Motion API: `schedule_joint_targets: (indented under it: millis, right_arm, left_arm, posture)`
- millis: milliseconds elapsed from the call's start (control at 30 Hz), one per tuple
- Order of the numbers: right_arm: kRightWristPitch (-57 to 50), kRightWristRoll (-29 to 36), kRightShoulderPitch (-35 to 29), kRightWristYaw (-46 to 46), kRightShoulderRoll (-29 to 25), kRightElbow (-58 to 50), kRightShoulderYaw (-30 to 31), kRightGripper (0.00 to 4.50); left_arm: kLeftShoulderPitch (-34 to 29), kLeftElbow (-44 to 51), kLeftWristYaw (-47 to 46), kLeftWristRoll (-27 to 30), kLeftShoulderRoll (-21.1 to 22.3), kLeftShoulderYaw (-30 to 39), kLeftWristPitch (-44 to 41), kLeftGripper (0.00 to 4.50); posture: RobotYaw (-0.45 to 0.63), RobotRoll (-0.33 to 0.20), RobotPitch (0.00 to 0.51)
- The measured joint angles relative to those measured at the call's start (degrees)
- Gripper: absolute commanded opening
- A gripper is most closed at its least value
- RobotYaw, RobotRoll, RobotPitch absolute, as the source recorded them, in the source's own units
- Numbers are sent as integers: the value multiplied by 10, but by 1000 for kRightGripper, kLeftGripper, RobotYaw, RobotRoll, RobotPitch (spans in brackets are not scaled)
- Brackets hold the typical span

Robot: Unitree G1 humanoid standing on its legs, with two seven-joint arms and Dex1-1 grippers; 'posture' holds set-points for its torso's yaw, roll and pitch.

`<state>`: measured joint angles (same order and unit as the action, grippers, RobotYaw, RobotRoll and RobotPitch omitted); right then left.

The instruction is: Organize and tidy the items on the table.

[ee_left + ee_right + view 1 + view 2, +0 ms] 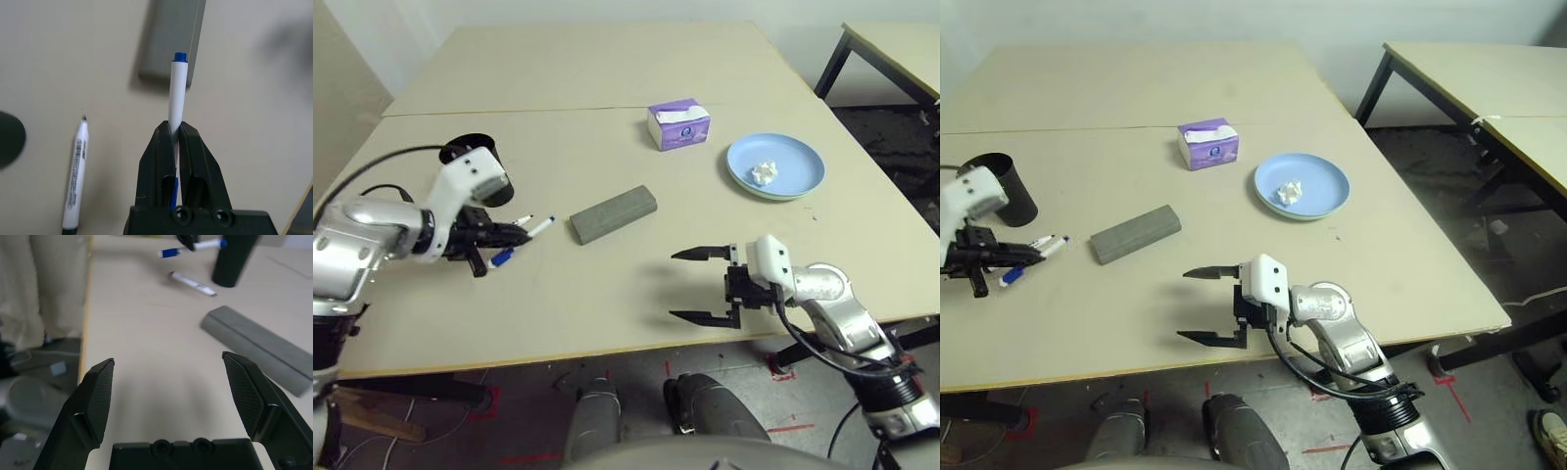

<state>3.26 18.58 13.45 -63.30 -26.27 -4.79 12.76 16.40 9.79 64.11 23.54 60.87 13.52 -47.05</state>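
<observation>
now the paper wad (764, 173) lies in the light-blue plate (798, 155); left end effector (177, 131) clamps the blue-capped marker (177, 90); right end effector (702, 285) gapes, holding nothing.

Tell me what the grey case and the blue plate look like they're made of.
Grey case: seemingly felt or fabric-covered; matte, slightly fuzzy, no glare. Blue plate: probably plastic or glazed ceramic; smooth with a soft sheen. I can't tell which.

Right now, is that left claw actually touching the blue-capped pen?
Touching. In the left wrist view the left gripper has its two fingers closed on the blue-capped marker.
</observation>
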Motion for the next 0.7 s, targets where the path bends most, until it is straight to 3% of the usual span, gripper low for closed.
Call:
schedule_joint_targets:
  millis: [167,367,533,700]
  right_arm:
    - [-38,20,14,51,23,10,-37,4500]
    - [-69,34,10,94,39,12,-58,4500]
    - [-79,34,4,113,47,13,-67,4500]
    - [-79,31,-2,112,50,20,-66,4500]
  left_arm:
    - [-56,29,-44,51,-85,108,34,24]
    - [-65,80,-150,110,-189,230,74,24]
    - [-33,97,-228,125,-220,261,125,24]
    - [41,85,-302,117,-226,258,185,24]
  posture:
    - [1,0,106]
    - [36,0,109]
    - [41,0,110]
    - [43,0,111]
